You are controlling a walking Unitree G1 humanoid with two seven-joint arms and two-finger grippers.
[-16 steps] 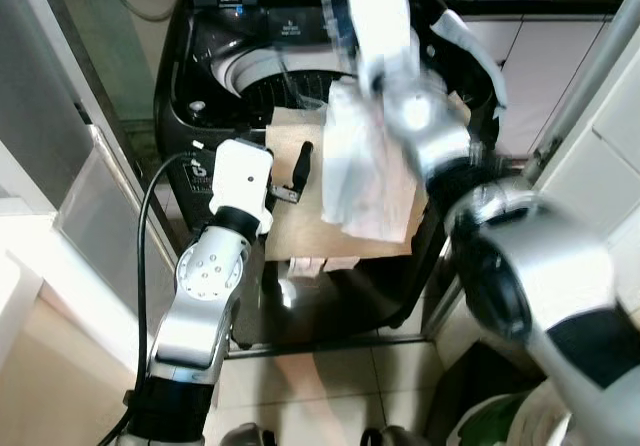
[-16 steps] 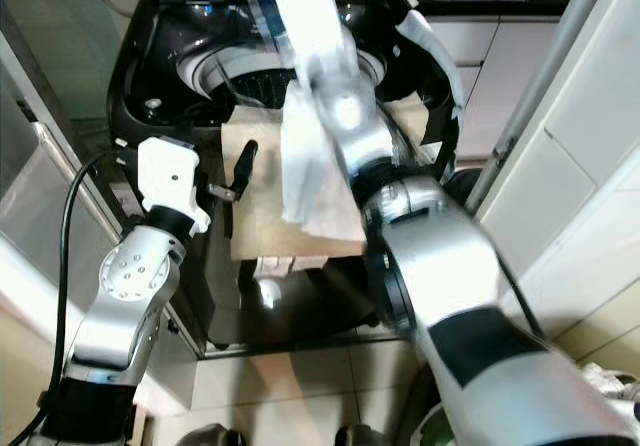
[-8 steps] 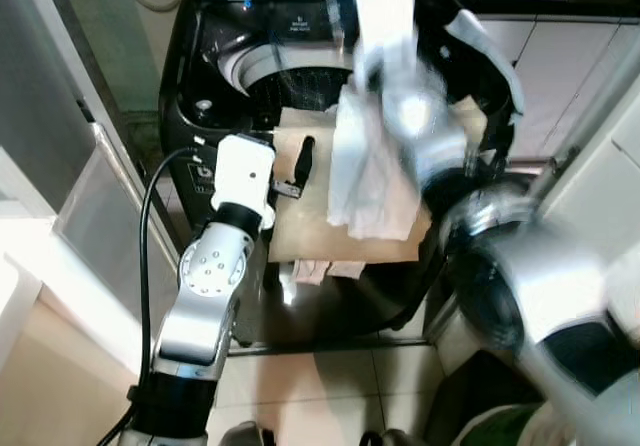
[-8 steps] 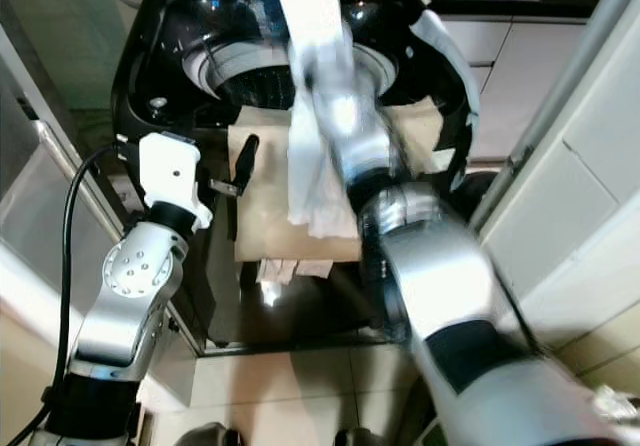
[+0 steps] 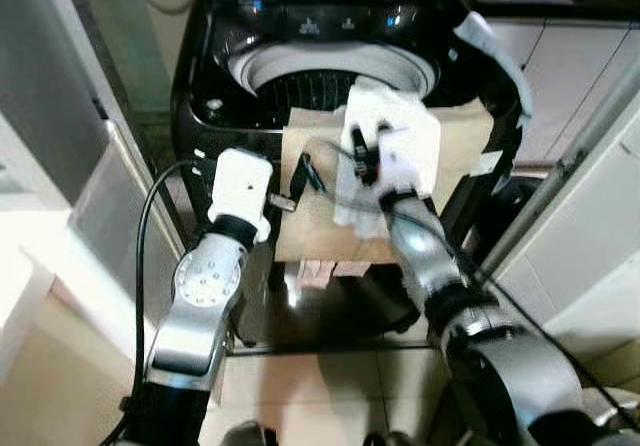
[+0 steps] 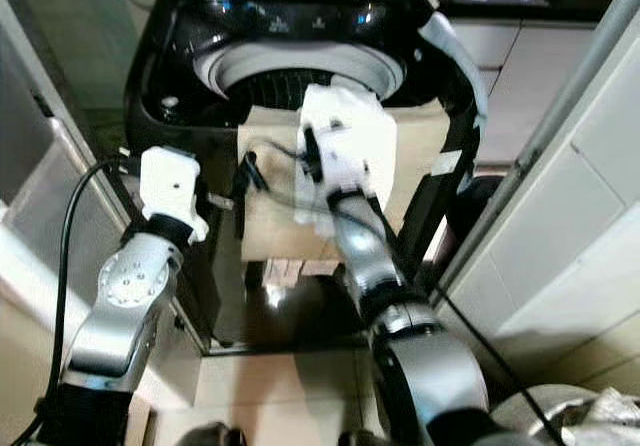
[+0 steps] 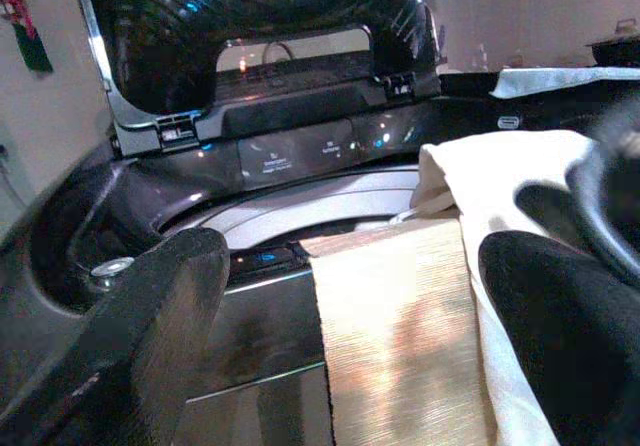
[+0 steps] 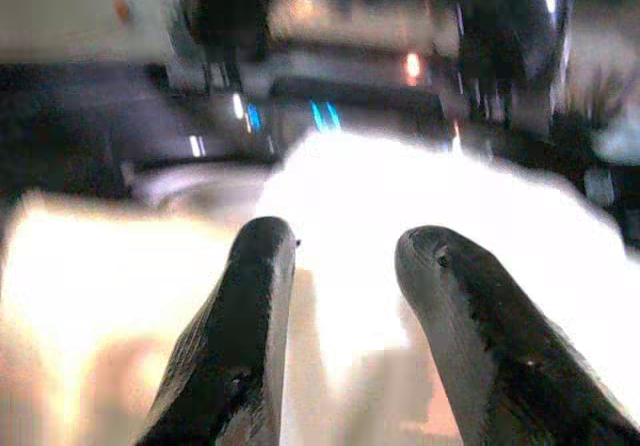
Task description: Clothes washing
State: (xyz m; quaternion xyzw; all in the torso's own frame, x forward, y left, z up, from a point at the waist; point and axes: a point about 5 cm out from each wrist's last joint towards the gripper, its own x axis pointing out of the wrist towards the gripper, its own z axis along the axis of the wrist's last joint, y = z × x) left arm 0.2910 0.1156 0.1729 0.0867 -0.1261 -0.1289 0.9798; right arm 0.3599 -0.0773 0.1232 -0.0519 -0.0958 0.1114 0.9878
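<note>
Jaws of the right gripper (image 8: 335, 336) stand a little apart, with white cloth showing in the gap between the two black fingers (image 8: 240, 336); whether they actually bite the fabric or only rest against it cannot be told from the wrist view. Jaws of the left gripper (image 7: 350, 356) are spread wide and hold nothing.

Directly ahead of the right jaws lies the white garment (image 5: 390, 156), bunched in a loose heap on top of a tan cloth (image 5: 310, 231) that drapes over the front rim of the washing machine (image 5: 200, 76). Beyond the jaws, past the heap, the open drum (image 5: 320, 81) gapes with its lid raised behind it. The tan cloth hangs between the left jaws, slightly ahead of them, and the white garment lies just beside it toward the right finger.

Both pieces look soft, light and limp: they will fold and sag wherever they are lifted, and trailing ends are likely to drag on the rim. A hold on a thick fold near the middle of the white heap seems best, since a pinch on a thin edge may slip free or lift only one layer. The tan cloth, judged from its flat drape, seems a little stiffer and would be taken at its upper edge near the drum.
</note>
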